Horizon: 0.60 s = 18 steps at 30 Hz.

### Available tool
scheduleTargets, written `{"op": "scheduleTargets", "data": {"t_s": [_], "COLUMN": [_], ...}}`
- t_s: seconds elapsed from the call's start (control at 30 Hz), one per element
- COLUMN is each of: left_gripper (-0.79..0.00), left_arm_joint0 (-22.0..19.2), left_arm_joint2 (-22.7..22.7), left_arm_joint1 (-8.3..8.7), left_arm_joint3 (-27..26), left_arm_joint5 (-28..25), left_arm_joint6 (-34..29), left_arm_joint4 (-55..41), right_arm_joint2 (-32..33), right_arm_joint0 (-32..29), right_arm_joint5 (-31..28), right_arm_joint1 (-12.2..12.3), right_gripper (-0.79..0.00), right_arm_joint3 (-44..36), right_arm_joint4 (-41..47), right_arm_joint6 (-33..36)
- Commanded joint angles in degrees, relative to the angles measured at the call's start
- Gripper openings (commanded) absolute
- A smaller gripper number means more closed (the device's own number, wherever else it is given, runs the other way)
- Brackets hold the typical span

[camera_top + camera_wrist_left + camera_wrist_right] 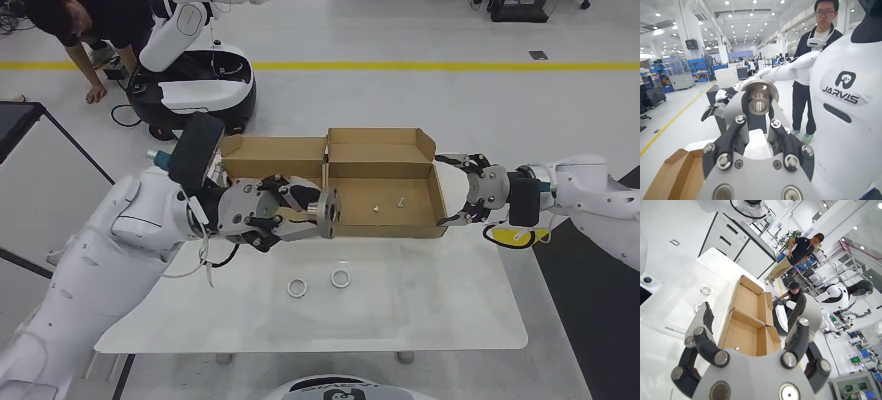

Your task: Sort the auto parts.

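So: the left gripper (318, 212) was pinched shut on a flanged metal sleeve (327, 210), fingers pressed against its narrow neck, clearest in the left wrist view (757, 108), where the sleeve (761, 87) faced bore-on. From the top, the sleeve hung at the near wall of the two cardboard boxes, right where they meet. Its long axis lay level and ran along the boxes' row, flange end toward the right box (360, 190). The left box (262, 158) lay back toward the arm's own side. The drop probably turns on which side of that shared wall the sleeve clears; which box it belongs in could not be told.

The right gripper (452, 188) was spread wide and empty, just beside the right box's outer end (753, 308). Two rings (297, 288) (341, 278) lay in a translucent white tray in front of the boxes, nearer the left gripper, well apart from the right.

Hard to make out:
- Two small bits (375, 209) in the right box, too tiny to name.
- The left arm covered part of the left box's floor.
- Whether the sleeve touched the wall or cleared it.
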Motion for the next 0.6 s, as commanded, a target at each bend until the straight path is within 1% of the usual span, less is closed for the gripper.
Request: {"op": "scheduleTargets", "data": {"t_s": [0.0, 0.17, 0.57], "left_gripper": [-0.785, -0.785, -0.785], "left_arm_joint0": [0.42, 2.55, 2.70], "left_arm_joint2": [-0.31, -1.76, -1.86], "left_arm_joint1": [0.01, 0.11, 0.16], "left_arm_joint3": [-0.14, -0.63, -0.53], "left_arm_joint5": [0.00, 0.00, 0.00], "left_arm_joint6": [2.77, 11.78, 12.10], "left_arm_joint4": [1.79, 9.47, 10.37], "right_arm_joint2": [0.00, 0.00, 0.00], "right_arm_joint0": [0.00, 0.00, 0.00], "right_arm_joint5": [0.00, 0.00, 0.00], "right_arm_joint1": [0.00, 0.00, 0.00], "right_gripper": [0.000, 0.000, 0.000], "right_arm_joint3": [0.00, 0.00, 0.00], "right_arm_joint4": [0.00, 0.00, 0.00], "right_arm_joint6": [0.00, 0.00, 0.00]}}
